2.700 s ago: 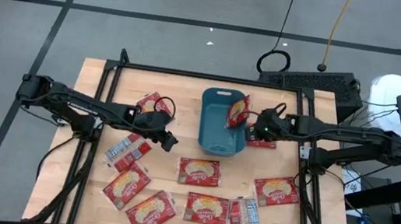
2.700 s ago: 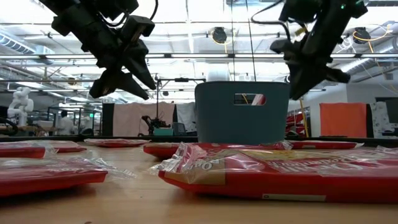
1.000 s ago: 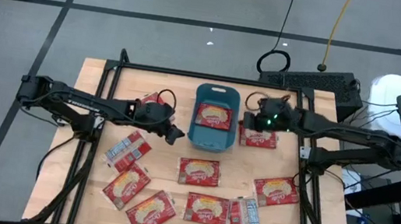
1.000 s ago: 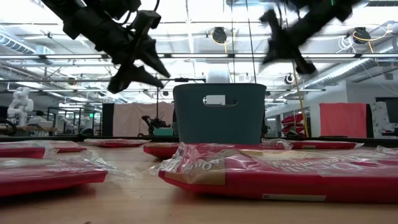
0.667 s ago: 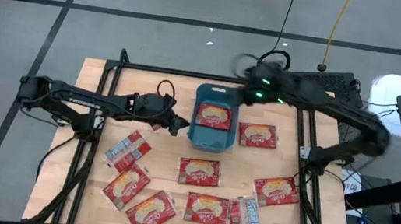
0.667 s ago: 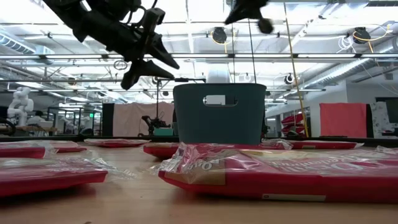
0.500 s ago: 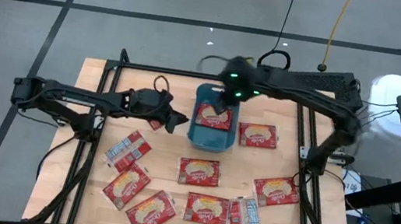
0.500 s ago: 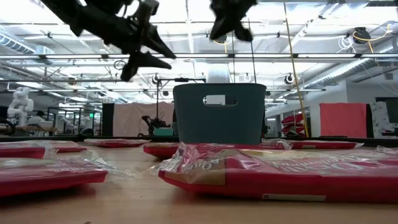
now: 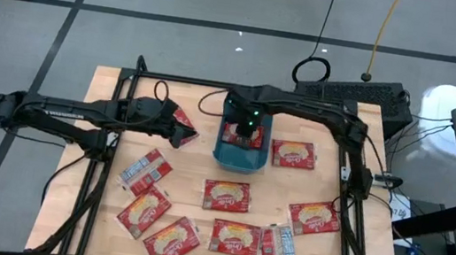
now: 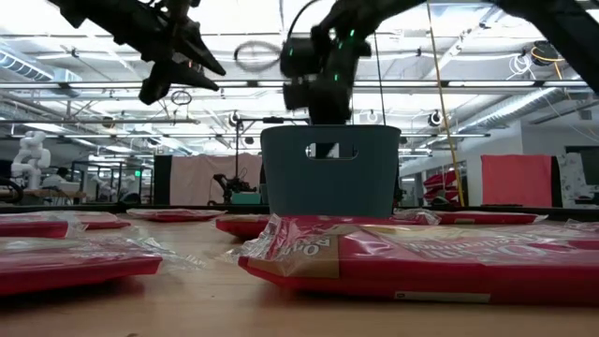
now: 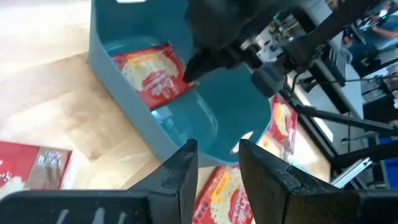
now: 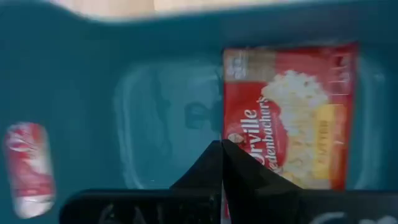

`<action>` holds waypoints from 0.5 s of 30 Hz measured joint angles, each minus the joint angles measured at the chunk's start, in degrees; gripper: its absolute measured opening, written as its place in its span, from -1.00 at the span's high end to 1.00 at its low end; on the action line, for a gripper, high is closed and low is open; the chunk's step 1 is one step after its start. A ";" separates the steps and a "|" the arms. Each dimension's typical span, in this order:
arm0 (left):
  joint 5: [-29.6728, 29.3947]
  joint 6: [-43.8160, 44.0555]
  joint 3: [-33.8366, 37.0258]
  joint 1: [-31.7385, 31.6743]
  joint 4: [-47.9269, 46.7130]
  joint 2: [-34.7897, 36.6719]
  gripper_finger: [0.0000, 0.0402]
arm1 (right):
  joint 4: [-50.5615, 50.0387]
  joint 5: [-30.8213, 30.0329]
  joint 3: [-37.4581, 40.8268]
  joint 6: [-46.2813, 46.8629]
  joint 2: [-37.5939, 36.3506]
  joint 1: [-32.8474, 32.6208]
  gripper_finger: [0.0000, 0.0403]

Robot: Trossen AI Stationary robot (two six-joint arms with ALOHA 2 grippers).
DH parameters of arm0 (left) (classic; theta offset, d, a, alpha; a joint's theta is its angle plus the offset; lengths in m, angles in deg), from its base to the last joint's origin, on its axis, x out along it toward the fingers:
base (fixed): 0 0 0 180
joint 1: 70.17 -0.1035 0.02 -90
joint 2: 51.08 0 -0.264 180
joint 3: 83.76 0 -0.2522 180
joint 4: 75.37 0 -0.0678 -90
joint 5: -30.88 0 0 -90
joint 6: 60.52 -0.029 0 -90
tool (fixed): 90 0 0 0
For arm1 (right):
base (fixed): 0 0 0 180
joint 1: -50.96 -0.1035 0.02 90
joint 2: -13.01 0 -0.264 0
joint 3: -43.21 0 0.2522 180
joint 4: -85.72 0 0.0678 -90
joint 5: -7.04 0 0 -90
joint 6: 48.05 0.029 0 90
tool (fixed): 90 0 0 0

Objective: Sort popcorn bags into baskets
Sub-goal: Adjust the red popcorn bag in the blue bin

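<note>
The teal basket (image 9: 219, 149) stands at the table's middle, toward the far edge. One red popcorn bag (image 12: 292, 112) lies flat on its bottom, face up. My right gripper (image 12: 222, 146) hangs shut over the basket, pointing steeply down at that bag's edge. My left gripper (image 11: 217, 158) is open in the air just left of the basket, above a bag (image 9: 177, 118) on the table, with nothing between its fingers. Another bag (image 9: 293, 155) lies right of the basket, and several more (image 9: 226, 196) lie flat along the near half. My right gripper points its shut fingertips (image 11: 189, 70) down into the basket beside the edge of the bag lying there. The basket wall hides the tips in the low view. I cannot tell whether they touch the bag.
Black frame rails (image 9: 116, 94) run along the table's left, right and far sides. My right arm (image 9: 319, 114) arches over the far right part of the table. Bare wood (image 9: 195, 172) shows between the basket and the near bags.
My right gripper has swung from beside the bag right of the basket, up and around the basket's far side, then down over the basket, rolling and tipping downward, now shut. My left gripper has drawn back toward the table's left and risen. The basket has shifted a little left, and the bag that stood upright at its rim now lies flat inside; the other bags have kept still.
</note>
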 joint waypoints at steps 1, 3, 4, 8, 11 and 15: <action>0.00 0.01 0.00 0.15 -0.18 -0.04 0.40 | 0.01 0.02 0.37 -0.73 0.85 0.02 1.00; -0.02 0.04 0.00 0.32 -0.01 -0.33 0.40 | 0.43 0.02 0.78 -1.44 2.47 0.07 1.00; 0.00 0.04 0.00 0.43 -0.12 -0.43 0.40 | 0.65 -0.02 1.04 -1.57 3.13 0.07 1.00; -0.02 0.07 0.00 0.86 -0.31 -0.46 0.40 | 3.11 -0.59 3.19 -1.65 4.44 0.12 1.00; -0.02 0.02 0.00 1.02 -0.36 -0.48 0.40 | 4.81 -3.65 4.67 -1.76 4.74 0.11 1.00; -0.02 -0.62 0.00 1.29 -0.77 -0.48 0.40 | 7.25 -4.70 6.86 -1.85 4.69 0.33 1.00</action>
